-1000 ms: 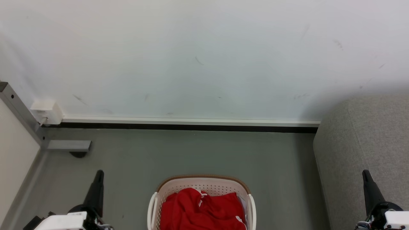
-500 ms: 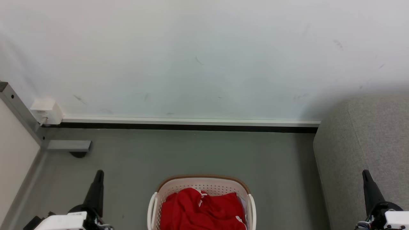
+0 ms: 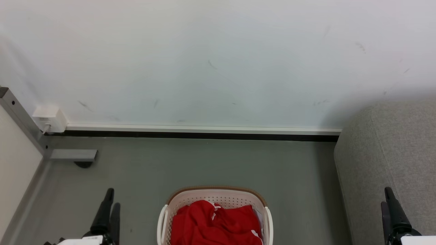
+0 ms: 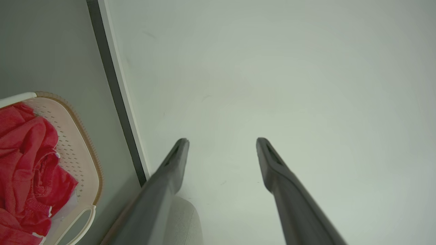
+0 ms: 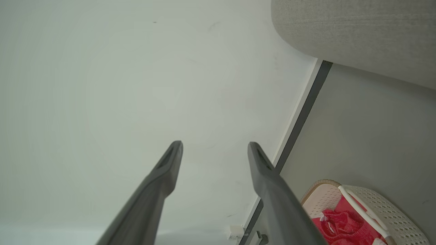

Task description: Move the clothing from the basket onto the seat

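- A white perforated plastic laundry basket (image 3: 216, 188) with a brown rim stands on the smooth grey floor (image 3: 204, 163). It is well apart from the floor's far edge, where a black skirting strip (image 3: 204, 136) runs under the pale wall (image 3: 218, 61).
- The bright red sports clothing (image 3: 214, 223) with white trim lies crumpled inside the basket, heaped against its far wall.
- A large grey textured-fabric sofa (image 3: 391, 153) with a rounded arm stands along the floor's right edge, near the basket but apart from it.
- The left hand (image 3: 113, 199) hangs above the floor to the left of the basket, its two long dark fingers parted and grasping nothing. In the left wrist view the left hand (image 4: 222, 140) points at the wall with a wide gap between the fingers.
- The right hand (image 3: 385, 196) hangs before the sofa, to the right of the basket, released and empty. In the right wrist view the right hand (image 5: 215, 144) also faces the wall, fingers spread.
- A small white box (image 3: 49, 119) sits on the wall at the floor's far left corner, with a grey metal foot (image 3: 73, 155) just beside it.
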Tool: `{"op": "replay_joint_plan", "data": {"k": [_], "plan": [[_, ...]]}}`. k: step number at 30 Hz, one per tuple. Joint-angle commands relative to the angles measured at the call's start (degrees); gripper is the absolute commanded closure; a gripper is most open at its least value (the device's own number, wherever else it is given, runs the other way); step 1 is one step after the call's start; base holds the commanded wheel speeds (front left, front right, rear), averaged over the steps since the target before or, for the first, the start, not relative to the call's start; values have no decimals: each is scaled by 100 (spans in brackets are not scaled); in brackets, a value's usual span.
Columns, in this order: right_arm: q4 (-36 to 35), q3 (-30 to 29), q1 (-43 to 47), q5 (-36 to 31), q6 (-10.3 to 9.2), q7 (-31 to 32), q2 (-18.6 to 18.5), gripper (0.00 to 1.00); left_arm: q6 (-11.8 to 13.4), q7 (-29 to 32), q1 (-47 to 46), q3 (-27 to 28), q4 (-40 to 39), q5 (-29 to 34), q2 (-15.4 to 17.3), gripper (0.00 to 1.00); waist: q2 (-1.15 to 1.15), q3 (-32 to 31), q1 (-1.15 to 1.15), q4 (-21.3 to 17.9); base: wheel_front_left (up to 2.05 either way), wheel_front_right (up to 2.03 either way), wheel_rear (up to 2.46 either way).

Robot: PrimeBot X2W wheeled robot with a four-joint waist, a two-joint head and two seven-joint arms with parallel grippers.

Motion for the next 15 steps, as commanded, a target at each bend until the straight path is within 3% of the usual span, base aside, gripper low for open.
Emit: {"op": "replay_joint_plan", "data": {"k": [1,15], "plan": [[-149,15,-68,-227,-1,-64,-48,0,-9,-65,-95,-29,-86,124,37,0,0,1,0,4,0,0,0],[-507,149,15,-2048,-2,-418,-64,0,178,-417,-66,-260,-282,1420,50,0,0,8,0,30,0,0,0]]}}
